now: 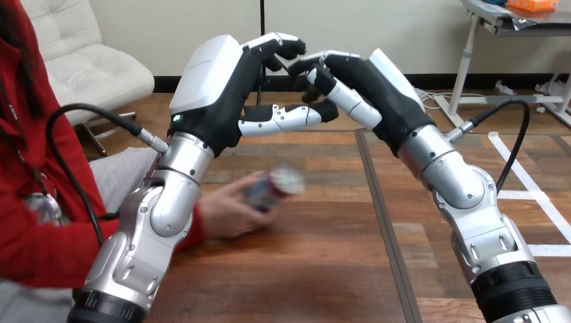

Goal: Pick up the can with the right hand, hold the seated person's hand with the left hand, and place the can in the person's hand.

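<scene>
The can (276, 187), blurred, lies in the person's hand (225, 212), which is held above the counter (323, 269) toward 9 o'clock. Both robot hands hang raised above it, the left hand (215, 87) at 11 o'clock and the right hand (377, 87) at 1 o'clock, tips nearly meeting, fingers (286, 46) loosely bent and holding nothing

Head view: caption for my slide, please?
Can in the person's hand at the table; left hand and right hand hover above, empty.

Can (275, 188) lying in person's hand (232, 214)
</scene>
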Controlling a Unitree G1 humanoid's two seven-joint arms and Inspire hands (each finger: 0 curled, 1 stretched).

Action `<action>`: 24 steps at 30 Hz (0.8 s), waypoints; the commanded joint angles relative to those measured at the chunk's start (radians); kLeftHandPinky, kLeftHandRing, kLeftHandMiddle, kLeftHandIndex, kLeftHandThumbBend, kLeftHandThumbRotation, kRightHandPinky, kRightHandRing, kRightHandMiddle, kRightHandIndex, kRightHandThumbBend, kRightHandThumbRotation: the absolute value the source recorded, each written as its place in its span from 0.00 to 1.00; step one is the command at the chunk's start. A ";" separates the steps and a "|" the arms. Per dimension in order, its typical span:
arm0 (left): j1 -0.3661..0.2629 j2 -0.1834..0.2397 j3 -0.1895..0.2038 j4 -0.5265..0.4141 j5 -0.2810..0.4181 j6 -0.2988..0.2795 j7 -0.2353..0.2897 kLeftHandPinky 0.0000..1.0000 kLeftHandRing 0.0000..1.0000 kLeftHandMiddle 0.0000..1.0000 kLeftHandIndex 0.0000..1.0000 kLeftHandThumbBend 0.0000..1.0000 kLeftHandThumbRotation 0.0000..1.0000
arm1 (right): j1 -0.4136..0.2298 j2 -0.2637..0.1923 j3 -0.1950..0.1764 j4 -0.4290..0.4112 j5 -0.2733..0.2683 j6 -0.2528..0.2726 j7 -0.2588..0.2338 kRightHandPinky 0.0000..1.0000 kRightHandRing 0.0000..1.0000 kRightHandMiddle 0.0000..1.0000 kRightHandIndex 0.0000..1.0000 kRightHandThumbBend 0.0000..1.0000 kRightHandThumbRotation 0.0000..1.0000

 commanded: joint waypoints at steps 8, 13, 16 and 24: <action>0.059 -0.010 0.040 -0.085 -0.091 -0.015 -0.012 0.77 0.86 0.87 0.85 1.00 0.89 | 0.055 0.005 -0.015 -0.042 0.031 -0.007 -0.015 0.64 0.80 0.83 0.83 1.00 1.00; 0.097 -0.011 0.045 -0.091 -0.119 -0.024 -0.010 0.77 0.88 0.89 0.87 1.00 0.91 | 0.081 0.006 -0.022 -0.053 0.034 -0.027 -0.027 0.66 0.83 0.86 0.85 1.00 1.00; 0.123 -0.017 0.048 -0.095 -0.134 -0.031 -0.003 0.76 0.90 0.90 0.88 1.00 0.93 | 0.100 0.008 -0.026 -0.062 0.041 -0.038 -0.030 0.68 0.86 0.88 0.88 1.00 1.00; 0.213 -0.047 0.061 -0.090 -0.242 -0.105 -0.015 0.77 0.92 0.91 0.90 1.00 0.97 | 0.184 0.017 -0.039 -0.118 0.074 -0.066 -0.048 0.76 0.90 0.92 0.92 1.00 1.00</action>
